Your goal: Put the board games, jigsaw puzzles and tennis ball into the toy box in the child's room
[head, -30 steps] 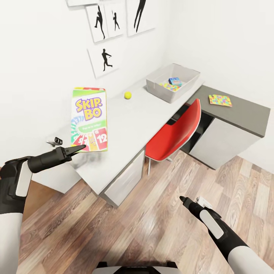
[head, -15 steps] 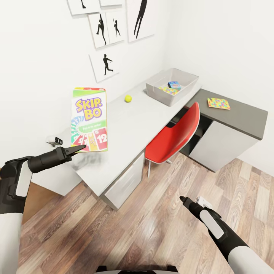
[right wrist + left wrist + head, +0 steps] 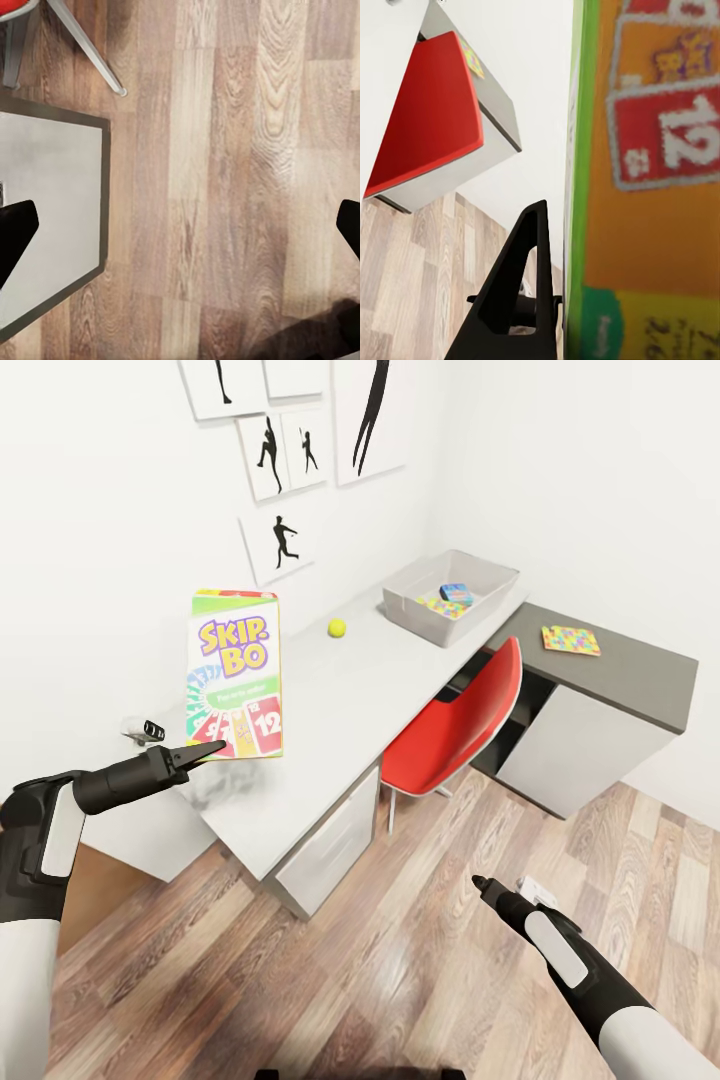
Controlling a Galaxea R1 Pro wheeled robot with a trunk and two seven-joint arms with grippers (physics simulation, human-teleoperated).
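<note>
My left gripper (image 3: 208, 748) is shut on the lower edge of the green-yellow-red Skip-Bo board game (image 3: 235, 672), held upright above the near end of the table (image 3: 330, 700). In the left wrist view one black finger (image 3: 521, 285) presses the box (image 3: 652, 187). The tennis ball (image 3: 337, 627) lies mid-table. The toy box (image 3: 487, 574) stands at the far end, holding a small blue board game (image 3: 456, 592) and a jigsaw puzzle (image 3: 438, 605). Another jigsaw puzzle (image 3: 571, 640) lies on the dark-grey section. My right gripper (image 3: 480, 882) hangs open over the floor, with nothing between its fingers (image 3: 15, 232).
A red chair (image 3: 455, 715) is tucked at the desk's inner corner. A small white-and-black object (image 3: 150, 730) sits on the table's near-left end by the wall. Framed silhouette pictures (image 3: 280, 540) hang above. Wooden floor (image 3: 400, 940) lies open in front of the desk.
The whole picture has shifted, so the camera moved: the desk, toy box and wall pictures sit a little differently. Both arms and the held Skip-Bo box keep their places in the view.
</note>
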